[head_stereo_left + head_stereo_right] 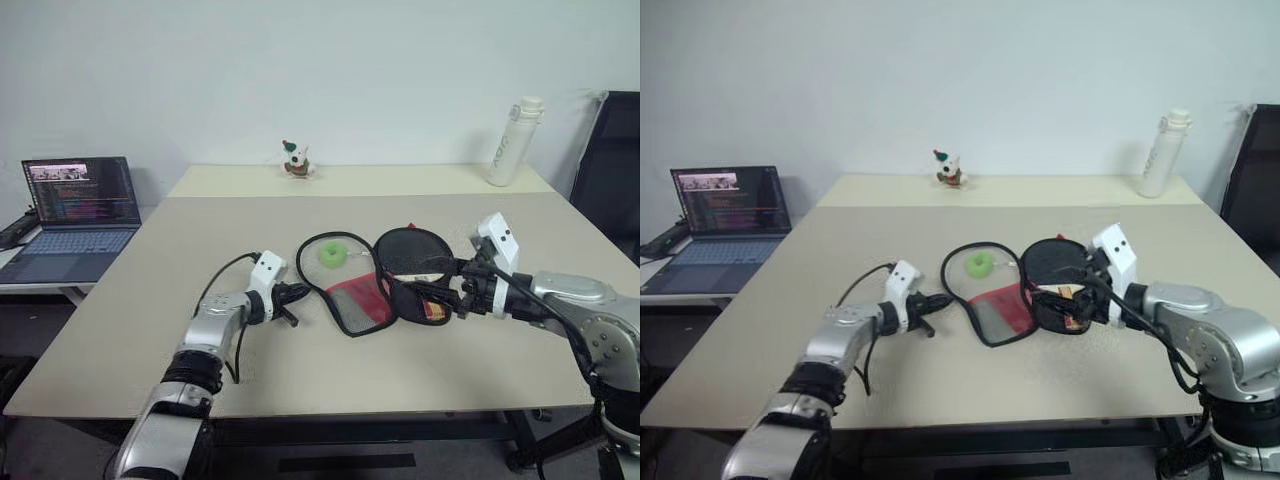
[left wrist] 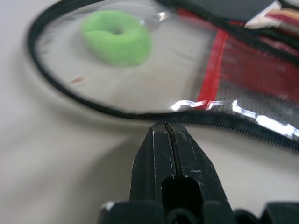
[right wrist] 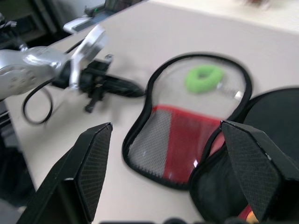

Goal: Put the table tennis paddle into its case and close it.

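Note:
The case (image 1: pixel 350 295) lies open mid-table. Its clear and red mesh flap lies flat, and its black half (image 1: pixel 410 250) bulges up to the right. The table tennis paddle sits in that black half, and I see just its pale, red-striped handle (image 1: pixel 432 311). My left gripper (image 1: pixel 302 292) is shut with nothing in it. In the left wrist view its fingertips (image 2: pixel 167 133) rest just short of the flap's black rim (image 2: pixel 93 109). My right gripper (image 3: pixel 168 140) hangs open over the black half, its fingers (image 3: pixel 93 158) spread wide.
A green ring (image 1: pixel 332 255) lies under the clear part of the flap. A small figurine (image 1: pixel 295 160) and a white bottle (image 1: pixel 513 142) stand at the table's far edge. A laptop (image 1: pixel 75 215) sits on a side table to the left, a black chair (image 1: pixel 610 170) to the right.

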### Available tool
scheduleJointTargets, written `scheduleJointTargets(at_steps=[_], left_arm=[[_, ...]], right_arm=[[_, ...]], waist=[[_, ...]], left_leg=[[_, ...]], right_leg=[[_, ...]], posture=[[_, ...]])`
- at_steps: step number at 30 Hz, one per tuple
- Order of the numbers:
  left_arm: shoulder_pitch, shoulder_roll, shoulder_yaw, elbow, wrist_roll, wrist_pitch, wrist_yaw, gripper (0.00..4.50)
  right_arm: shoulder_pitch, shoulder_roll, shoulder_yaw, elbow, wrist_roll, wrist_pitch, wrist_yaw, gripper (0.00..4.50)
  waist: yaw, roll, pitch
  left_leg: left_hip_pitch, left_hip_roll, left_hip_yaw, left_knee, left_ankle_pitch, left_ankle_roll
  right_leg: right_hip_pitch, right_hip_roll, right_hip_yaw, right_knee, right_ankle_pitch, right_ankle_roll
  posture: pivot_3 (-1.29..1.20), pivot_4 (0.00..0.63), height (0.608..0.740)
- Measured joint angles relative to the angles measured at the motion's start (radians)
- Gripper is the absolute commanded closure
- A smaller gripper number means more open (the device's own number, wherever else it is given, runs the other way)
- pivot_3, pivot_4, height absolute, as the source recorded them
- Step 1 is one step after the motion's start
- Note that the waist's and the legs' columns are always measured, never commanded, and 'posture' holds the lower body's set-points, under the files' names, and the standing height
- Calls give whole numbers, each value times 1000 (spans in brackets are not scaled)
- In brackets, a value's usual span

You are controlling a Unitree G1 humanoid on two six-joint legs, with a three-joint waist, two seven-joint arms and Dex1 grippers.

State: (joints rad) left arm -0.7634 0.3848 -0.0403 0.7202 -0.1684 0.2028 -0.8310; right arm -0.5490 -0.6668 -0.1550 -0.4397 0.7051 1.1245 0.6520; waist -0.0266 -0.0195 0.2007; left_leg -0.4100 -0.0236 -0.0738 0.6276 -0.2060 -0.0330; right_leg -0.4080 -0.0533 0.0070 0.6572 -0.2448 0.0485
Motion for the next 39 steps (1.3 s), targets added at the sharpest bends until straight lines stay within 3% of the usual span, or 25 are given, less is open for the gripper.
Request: scheduleJointTargets(at_steps=[8, 17, 23, 26, 28, 31, 39], left_arm=[[-146, -103, -21, 195, 51, -107, -22, 4487], [-516, -300, 4, 310, 48, -222, -65, 4487], [-540, -382, 7, 447, 65, -275, -33, 4487], [-538, -372, 9, 450, 66, -291, -53, 4487], [-517, -339, 10, 429, 65, -299, -74, 4500], [-451, -280, 27, 371, 55, -293, -114, 4500], [-111, -92, 49, -121, -65, -27, -272, 4500]], right_arm=[[111, -136, -15, -15, -14, -47, 53, 461], [148, -214, -109, 18, -16, -72, 59, 461], [145, -213, -158, 55, -13, -64, 19, 461], [133, -188, -160, 80, -17, -65, -15, 461], [106, -157, -146, 131, -33, -69, -50, 94], [61, -113, -123, 230, -77, -77, -102, 24], [-138, 46, 18, 632, -246, -193, -182, 24]], waist=[[4, -4, 3], [17, -7, 4], [11, -7, 4], [9, -7, 4], [1, -6, 4], [-6, -6, 4], [-7, -5, 5]], left_leg=[[-4, -1, -2, 3, 0, 0], [-7, -1, -3, 1, 0, 0], [-7, -1, -3, 1, 0, 0], [-7, -1, -3, 1, 0, 0], [-6, -1, -2, 2, 0, 0], [-5, 0, -1, 1, 0, 0], [-4, 0, 1, 2, 0, 0]], right_leg=[[-1, 0, -3, 0, 1, 1], [-1, 0, -5, -9, 2, 3], [-1, 0, -5, -8, 2, 3], [-1, 0, -5, -8, 2, 3], [-1, 0, -4, -7, 2, 3], [-1, 0, -2, -6, 2, 3], [-4, 0, 2, 3, 5, -2]], posture=[[0, 150, 740], [0, 150, 740], [0, 150, 740], [0, 150, 740], [0, 150, 740], [0, 150, 740], [0, 150, 740]])
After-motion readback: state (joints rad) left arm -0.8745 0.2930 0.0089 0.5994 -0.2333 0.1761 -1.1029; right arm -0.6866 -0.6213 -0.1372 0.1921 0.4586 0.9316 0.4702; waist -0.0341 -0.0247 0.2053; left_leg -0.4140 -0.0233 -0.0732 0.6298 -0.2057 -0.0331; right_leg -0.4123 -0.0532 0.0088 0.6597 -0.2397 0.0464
